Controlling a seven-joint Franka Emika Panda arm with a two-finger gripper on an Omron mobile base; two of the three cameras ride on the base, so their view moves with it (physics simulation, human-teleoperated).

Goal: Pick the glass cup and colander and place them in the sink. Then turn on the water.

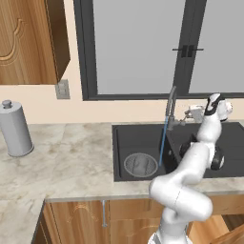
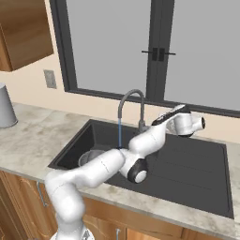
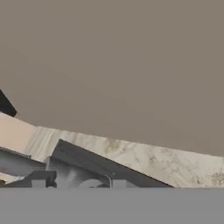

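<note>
Water [image 1: 163, 140] falls in a thin light-blue stream from the spout of the grey faucet [image 1: 170, 106] into the dark sink [image 1: 121, 143]. The colander [image 1: 140, 164] sits in the basin beside the stream, and its rim [image 2: 89, 158] peeks out behind my arm. A faint shape shows inside it; I cannot tell if that is the glass cup. My gripper [image 1: 189, 113] hovers just right of the faucet's base, level with its handle, fingers pointing at it [image 2: 158, 120]. The jaw gap is too small to read. In the hand view a grey faucet part [image 3: 19, 164] lies close at the lower left.
A tall grey canister with a knobbed lid [image 1: 14, 128] stands at the far left of the marble counter [image 1: 71, 152]. The window [image 1: 138, 47] rises right behind the faucet. A wooden wall cabinet [image 1: 28, 38] hangs at upper left. The right draining board holds nothing.
</note>
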